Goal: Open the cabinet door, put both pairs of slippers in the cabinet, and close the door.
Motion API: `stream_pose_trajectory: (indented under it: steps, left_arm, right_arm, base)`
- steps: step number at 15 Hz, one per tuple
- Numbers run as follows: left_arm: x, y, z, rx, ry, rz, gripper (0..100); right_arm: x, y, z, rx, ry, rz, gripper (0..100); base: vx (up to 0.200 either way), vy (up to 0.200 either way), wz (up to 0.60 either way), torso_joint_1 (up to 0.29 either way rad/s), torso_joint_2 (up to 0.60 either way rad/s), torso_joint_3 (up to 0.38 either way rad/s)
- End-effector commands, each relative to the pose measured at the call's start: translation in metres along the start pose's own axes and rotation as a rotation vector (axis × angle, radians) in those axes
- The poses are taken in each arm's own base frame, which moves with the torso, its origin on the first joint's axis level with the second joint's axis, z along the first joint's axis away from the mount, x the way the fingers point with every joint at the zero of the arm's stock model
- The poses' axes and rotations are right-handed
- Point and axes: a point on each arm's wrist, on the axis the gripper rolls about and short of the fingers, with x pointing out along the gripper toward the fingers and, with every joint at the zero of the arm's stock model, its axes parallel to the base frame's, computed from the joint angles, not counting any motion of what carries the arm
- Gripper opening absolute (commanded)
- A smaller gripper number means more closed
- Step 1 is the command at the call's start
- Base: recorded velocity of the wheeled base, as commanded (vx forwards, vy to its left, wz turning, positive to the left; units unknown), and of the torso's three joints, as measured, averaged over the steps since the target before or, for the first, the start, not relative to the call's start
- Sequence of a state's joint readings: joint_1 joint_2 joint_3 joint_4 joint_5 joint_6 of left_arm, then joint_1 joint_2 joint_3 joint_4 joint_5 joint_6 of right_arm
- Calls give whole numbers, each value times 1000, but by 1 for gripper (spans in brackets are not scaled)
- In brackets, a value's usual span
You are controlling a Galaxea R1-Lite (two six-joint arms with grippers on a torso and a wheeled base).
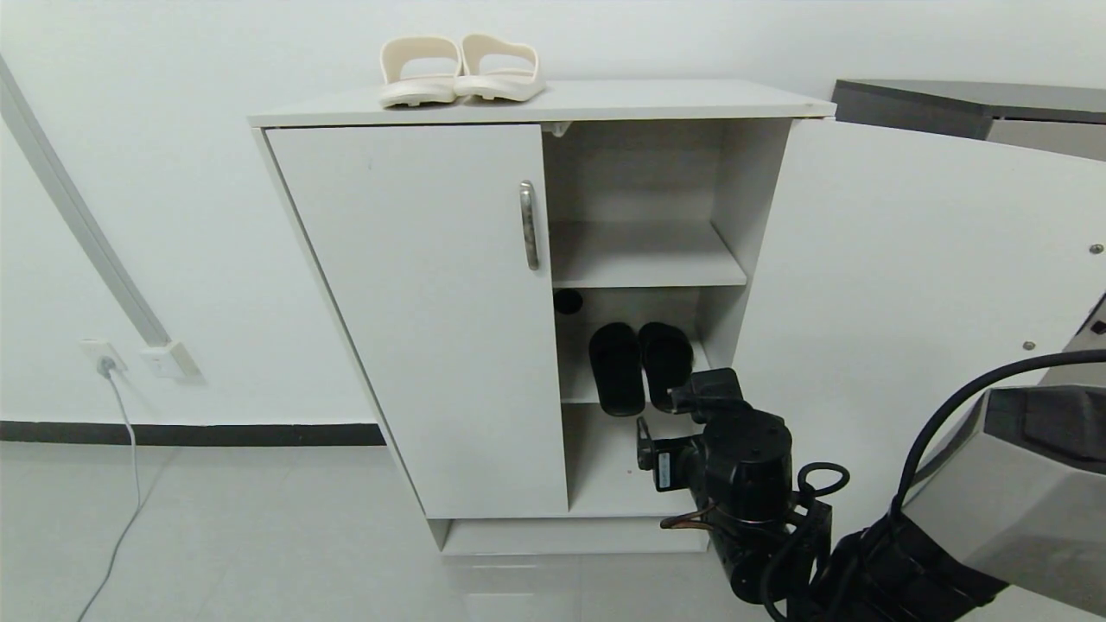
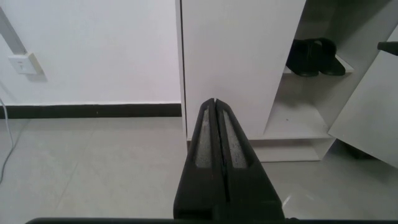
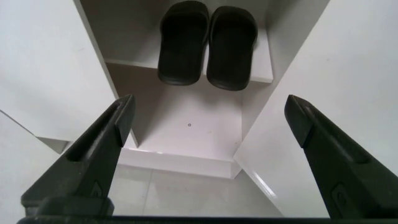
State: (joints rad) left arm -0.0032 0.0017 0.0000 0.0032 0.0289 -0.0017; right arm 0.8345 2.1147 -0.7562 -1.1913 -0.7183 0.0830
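A white cabinet (image 1: 415,302) stands against the wall, its left door shut and its right door (image 1: 907,285) swung wide. A cream pair of slippers (image 1: 462,69) lies on the cabinet top. A black pair of slippers (image 1: 641,367) rests on the middle shelf, heels hanging over its edge (image 3: 208,43) (image 2: 316,57). My right gripper (image 3: 209,104) is open just in front of and below that shelf (image 1: 696,393), holding nothing. My left gripper (image 2: 214,143) is shut and empty, low over the floor, facing the shut left door.
The shut door carries a metal handle (image 1: 529,225). A wall socket (image 1: 104,354) with a cable running down to the floor sits left of the cabinet. A grey unit (image 1: 968,104) stands behind the open door. Tiled floor (image 1: 216,536) spreads in front.
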Motion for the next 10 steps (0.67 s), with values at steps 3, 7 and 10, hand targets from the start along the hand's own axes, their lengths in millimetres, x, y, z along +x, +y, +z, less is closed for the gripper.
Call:
stream_pose_trajectory:
  steps: [3,7,10]
  left_arm:
    - [0,0,0,0,0,0,0]
    - [0,0,0,0,1,0,0]
    - [0,0,0,0,0,0,0]
  right_arm:
    - [1,0,-3,-5,6,0,100]
    - [0,0,-4,-9,10,1,100]
    - [0,0,-5,-10,13,1,100]
  base:
    - [0,200,0,-2,2,7]
    - [0,200,0,4,-2,4]
    - [0,200,0,4,2,4]
